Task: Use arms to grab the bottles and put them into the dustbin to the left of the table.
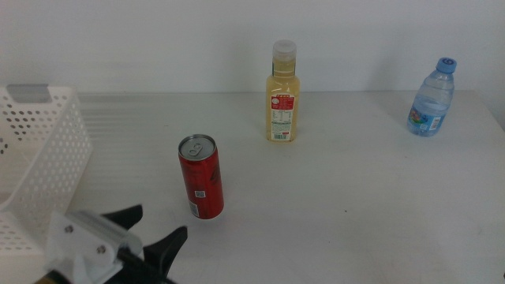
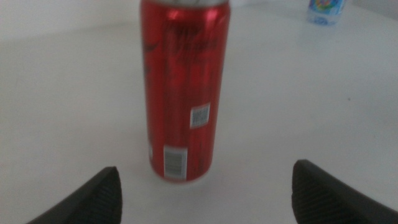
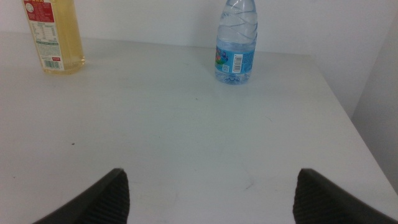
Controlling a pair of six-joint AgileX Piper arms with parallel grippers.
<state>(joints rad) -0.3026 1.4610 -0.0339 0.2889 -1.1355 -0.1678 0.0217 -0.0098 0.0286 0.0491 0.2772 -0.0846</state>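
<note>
Near the front edge of the table, the left gripper sat with jaws spread wide, pointed at the upright red can just ahead, not touching it. Farther back stood the juice bottle and, far right, the water bottle. The dustbin sat at the left. The right gripper (out of the overhead view) also gaped wide, holding nothing.
</note>
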